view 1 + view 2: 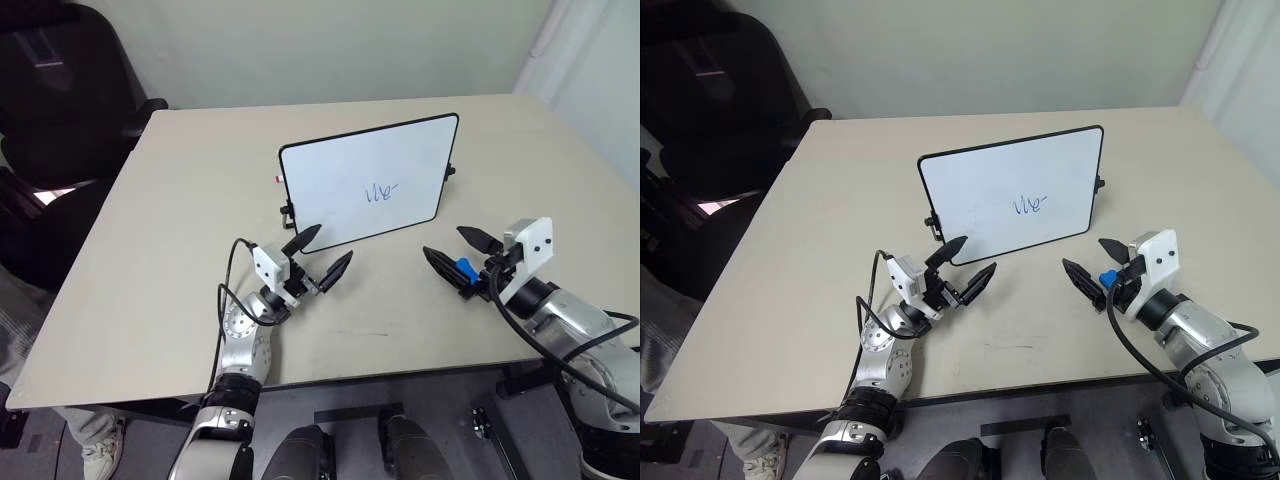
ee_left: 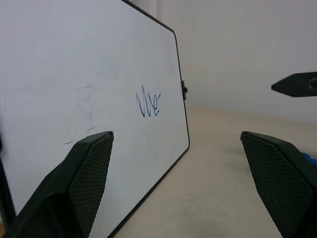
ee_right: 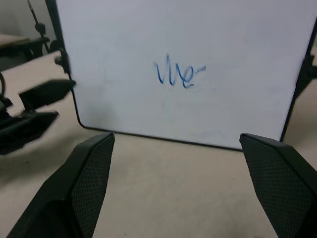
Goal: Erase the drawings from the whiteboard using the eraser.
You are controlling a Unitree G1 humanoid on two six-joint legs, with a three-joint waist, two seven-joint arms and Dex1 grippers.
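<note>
Both tools gape empty: left tool (image 1: 318,255) at the whiteboard (image 1: 330,175) corner, right tool (image 1: 450,258) over the eraser (image 1: 464,269) on the desk (image 1: 150,260). A sloppy pinch could flick it away, leaving the drawings (image 1: 380,191).

A beige table (image 1: 180,200) with a plain matte top and rounded corners stands against a pale wall (image 1: 330,45). Beyond its far left corner sits a black office chair (image 1: 60,90), its armrest reaching just up to that corner (the seat and back are dark and hard to make out). By the near left corner a person's leg in light trousers (image 1: 75,425) with a pale shoe (image 1: 100,460) shows on the grey floor (image 1: 40,445), and a whitish curtain (image 1: 590,50) hangs past the far right corner.
</note>
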